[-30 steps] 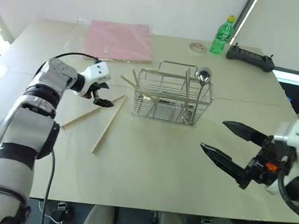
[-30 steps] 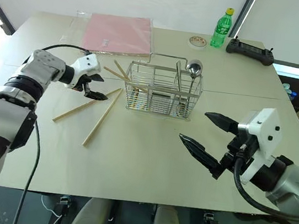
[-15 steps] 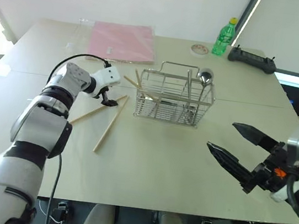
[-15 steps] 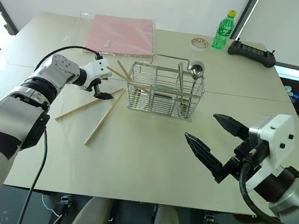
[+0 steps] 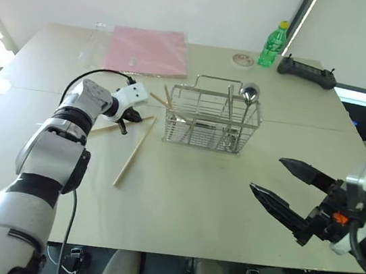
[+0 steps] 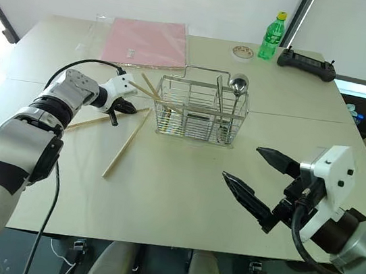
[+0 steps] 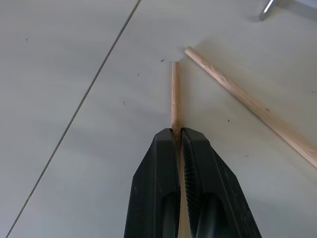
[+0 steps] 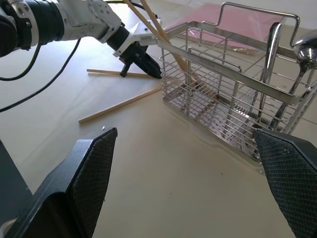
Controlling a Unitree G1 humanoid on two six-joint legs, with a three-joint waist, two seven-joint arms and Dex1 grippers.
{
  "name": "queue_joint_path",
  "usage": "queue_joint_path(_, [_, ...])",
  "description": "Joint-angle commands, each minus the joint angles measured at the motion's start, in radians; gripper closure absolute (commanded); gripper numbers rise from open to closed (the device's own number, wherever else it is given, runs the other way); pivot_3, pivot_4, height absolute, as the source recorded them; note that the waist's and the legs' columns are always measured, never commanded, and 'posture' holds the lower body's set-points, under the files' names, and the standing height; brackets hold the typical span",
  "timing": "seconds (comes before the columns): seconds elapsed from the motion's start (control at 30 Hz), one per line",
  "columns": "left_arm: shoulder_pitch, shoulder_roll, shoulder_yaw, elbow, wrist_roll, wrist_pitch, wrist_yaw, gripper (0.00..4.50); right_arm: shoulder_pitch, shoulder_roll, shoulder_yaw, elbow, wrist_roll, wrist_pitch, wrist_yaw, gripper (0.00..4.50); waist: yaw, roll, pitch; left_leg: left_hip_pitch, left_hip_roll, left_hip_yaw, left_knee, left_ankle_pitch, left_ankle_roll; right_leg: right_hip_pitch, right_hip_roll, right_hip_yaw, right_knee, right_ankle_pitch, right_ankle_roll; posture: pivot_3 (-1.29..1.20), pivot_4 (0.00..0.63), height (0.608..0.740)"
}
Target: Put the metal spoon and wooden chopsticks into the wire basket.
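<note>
1. Right gripper point(image 5: 293, 186): nearest the viewer, over the bare near-right part of the table point(image 5: 178, 218); its 2 black fingers stand wide apart and hold nothing. It points toward the basket and is well apart from it.
2. Loose chopstick point(image 5: 134, 151): lies flat on the table, running from the near left up toward the basket's left end, touched by nothing.
3. Left gripper point(image 5: 124, 127): low over the table, left of the basket; its fingers are pressed together on 1 end of a second chopstick point(image 7: 174, 94), which lies on the table surface. In the left wrist view the stick runs straight out from between the fingertips, with the loose chopstick angled just beside its far end.
4. Wire basket point(image 5: 211, 122): upright near the table's middle, just right of the left gripper. 2 more chopsticks point(image 6: 150, 90) lean out over its left end, close above the left gripper.
5. Spoon point(image 5: 248, 93): stands in the basket's right end, bowl up, above the rim.
6. Pink folder point(image 5: 149, 50): flat on the far left of the table, behind the basket.
7. Tape roll point(image 5: 242, 60), green bottle point(image 5: 273, 44) and black controller point(image 5: 307, 71): along the far right edge, well apart from both grippers.
</note>
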Motion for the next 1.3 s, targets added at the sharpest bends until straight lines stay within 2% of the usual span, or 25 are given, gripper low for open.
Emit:
queue_joint_path(0.03, [-0.043, 0.039, 0.119, -0.016, -0.092, 0.01, 0.082, 4.46, 0.005, -0.012, -0.033, -0.009, -0.005, -0.025, 0.019, 0.0, 0.0, 0.0, 0.0, 0.0, 0.0, 0.0, 0.0, 0.0, 0.0, 0.0, 0.0, 0.0, 0.0, 0.0, 0.001, 0.0, 0.15, 0.721])
queue_joint_path(0.2, [-0.145, 0.073, 0.36, -0.045, -0.287, 0.02, 0.247, 4.46, 0.017, -0.008, -0.033, -0.008, -0.009, -0.028, 0.036, 0.0, 0.002, -0.004, 0.003, 0.0, 0.0, -0.001, 0.0, 0.0, 0.0, -0.001, 0.0, -0.001, 0.0, 0.002, 0.003, 0.0, 0.15, 0.721])
queue_joint_path(0.33, [-0.274, 0.089, 0.561, -0.075, -0.48, 0.081, 0.276, 4.46, 0.013, -0.006, -0.018, -0.003, -0.007, -0.033, 0.038, 0.0, 0.002, -0.005, 0.003, -0.001, 0.0, -0.001, 0.0, 0.0, 0.0, 0.0, -0.001, -0.001, -0.001, 0.002, 0.005, 0.0, 0.15, 0.721])
queue_joint_path(0.43, [-0.354, 0.08, 0.653, -0.114, -0.58, 0.106, 0.288, 4.46, -0.003, -0.005, 0.003, 0.012, -0.007, -0.038, 0.041, 0.0, 0.0, -0.005, 0.003, -0.001, -0.001, 0.0, 0.0, 0.0, 0.0, 0.0, -0.001, -0.001, -0.001, 0.002, 0.006, 0.0, 0.15, 0.721])
queue_joint_path(0.5, [-0.385, 0.042, 0.677, -0.156, -0.624, 0.116, 0.297, 4.46, -0.021, -0.009, 0.023, 0.026, -0.013, -0.041, 0.045, 0.0, 0.0, -0.005, 0.003, 0.0, -0.001, 0.0, -0.001, 0.0, 0.0, 0.001, -0.001, -0.001, -0.001, 0.002, 0.006, 0.0, 0.15, 0.721])
queue_joint_path(0.63, [-0.392, -0.096, 0.662, -0.298, -0.688, 0.137, 0.272, 4.46, -0.061, -0.017, 0.063, 0.041, -0.018, -0.045, 0.044, 0.0, 0.009, -0.005, 0.003, 0.002, -0.001, 0.0, 0.001, 0.0, 0.0, 0.004, -0.001, -0.001, -0.001, 0.002, 0.006, 0.0, 0.15, 0.721])
queue_joint_path(0.83, [-0.323, -0.242, 0.605, -0.497, -0.737, 0.205, 0.256, 4.46, -0.063, -0.005, 0.056, 0.037, -0.01, -0.048, 0.023, 0.0, 0.004, -0.005, 0.003, 0.001, -0.001, 0.002, 0.001, 0.0, -0.001, 0.003, -0.001, 0.0, -0.002, 0.003, 0.006, 0.0, 0.15, 0.721])
queue_joint_path(1.0, [-0.237, -0.287, 0.524, -0.585, -0.713, 0.196, 0.226, 4.46, -0.035, 0.011, 0.031, 0.007, 0.017, -0.058, -0.014, 0.0, -0.001, -0.003, 0.002, 0.001, 0.0, 0.001, 0.0, 0.0, 0.0, 0.002, 0.0, 0.0, -0.001, 0.003, 0.007, 0.0, 0.15, 0.721])
queue_joint_path(1.3, [-0.078, -0.331, 0.433, -0.775, -0.757, 0.358, 0.195, 4.46, 0.002, 0.016, 0.004, -0.011, 0.039, -0.084, -0.059, 0.0, 0.003, -0.003, 0.002, 0.001, -0.001, 0.001, 0.002, 0.0, 0.0, 0.004, 0.0, 0.0, -0.002, 0.001, 0.003, 0.0, 0.15, 0.721])
